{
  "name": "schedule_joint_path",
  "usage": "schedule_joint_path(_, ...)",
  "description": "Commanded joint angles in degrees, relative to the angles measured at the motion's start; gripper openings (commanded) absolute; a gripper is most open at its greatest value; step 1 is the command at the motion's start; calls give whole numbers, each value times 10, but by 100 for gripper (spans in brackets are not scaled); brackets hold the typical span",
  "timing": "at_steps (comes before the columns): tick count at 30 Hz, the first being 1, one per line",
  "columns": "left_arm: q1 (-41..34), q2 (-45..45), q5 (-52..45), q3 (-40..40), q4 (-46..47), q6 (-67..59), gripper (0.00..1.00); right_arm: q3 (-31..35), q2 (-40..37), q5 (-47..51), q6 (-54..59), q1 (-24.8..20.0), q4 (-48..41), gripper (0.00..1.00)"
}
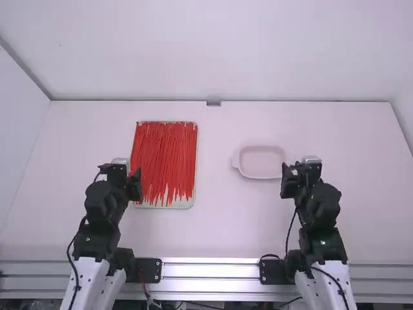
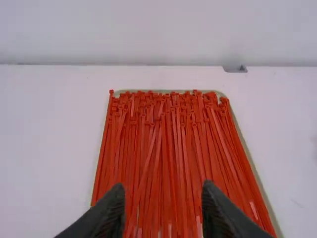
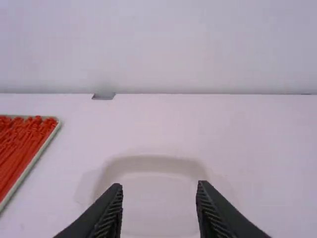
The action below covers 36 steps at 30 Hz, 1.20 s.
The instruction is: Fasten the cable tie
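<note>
Left jaws wide, above near end of red plastic cable ties (image 2: 168,144) on beige rectangular tray (image 1: 181,206). Right jaws wide, before pale shallow dish (image 3: 148,161), possibly plastic.

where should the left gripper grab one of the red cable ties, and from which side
Grip a thin tail tip at the pile's near end, where the cable ties splay apart slightly, not the heads packed at the far end. They lie flat on the tray, running away from the arms, so the open left gripper probably does best coming straight down, straddling one strap.
</note>
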State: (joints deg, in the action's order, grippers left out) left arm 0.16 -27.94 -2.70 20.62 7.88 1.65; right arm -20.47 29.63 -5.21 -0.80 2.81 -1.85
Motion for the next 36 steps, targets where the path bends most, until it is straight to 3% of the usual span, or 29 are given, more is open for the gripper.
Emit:
schedule_joint_path(1, 2, -35, -4, 45, 9, 5, 44, -52, 44, 11, 0, 13, -9, 44)
schedule_joint_path(15, 4, -236, -31, 216, 93, -5, 73, -215, 262, -13, 15, 85, -57, 72)
schedule_joint_path(23, 5, -323, -43, 287, 129, 2, 85, -295, 352, -28, 7, 78, -121, 85)
schedule_joint_path(29, 5, -373, -63, 331, 176, 17, 92, -343, 368, -60, -49, 71, -210, 92)
schedule_joint_path(36, 6, -409, -68, 363, 210, 32, 97, -375, 342, -47, -33, 63, -310, 98)
